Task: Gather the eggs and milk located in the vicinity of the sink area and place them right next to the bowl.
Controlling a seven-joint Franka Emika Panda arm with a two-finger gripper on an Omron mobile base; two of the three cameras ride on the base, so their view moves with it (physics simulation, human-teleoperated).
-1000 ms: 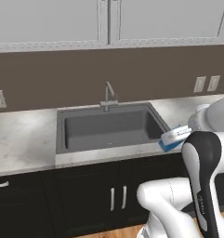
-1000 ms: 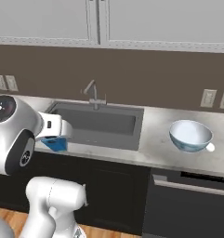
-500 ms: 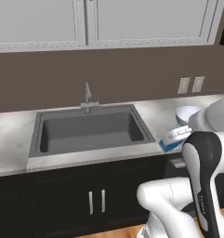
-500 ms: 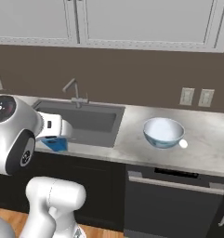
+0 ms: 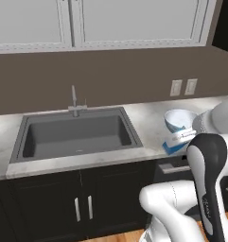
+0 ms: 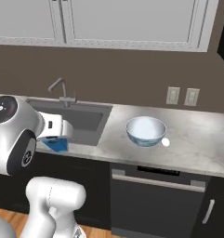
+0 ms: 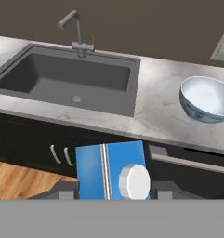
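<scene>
Gripping the milk (image 7: 111,170), the gripper (image 7: 112,190) hangs off the counter (image 7: 160,116) edge, bowl (image 7: 207,99) beyond.

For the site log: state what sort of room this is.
A rendered home kitchen, most likely: a dark sink with a bent-neck tap set in a marble-look counter, white wall cupboards above, dark cabinets below.

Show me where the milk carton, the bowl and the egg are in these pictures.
milk carton (image 7: 92,171): hand view, its blue side panel, between the gripper's tips.
bowl (image 6: 146,130): right base view, its pale inside.
egg (image 6: 165,142): right base view, its white middle, on the counter beside the bowl.
</scene>
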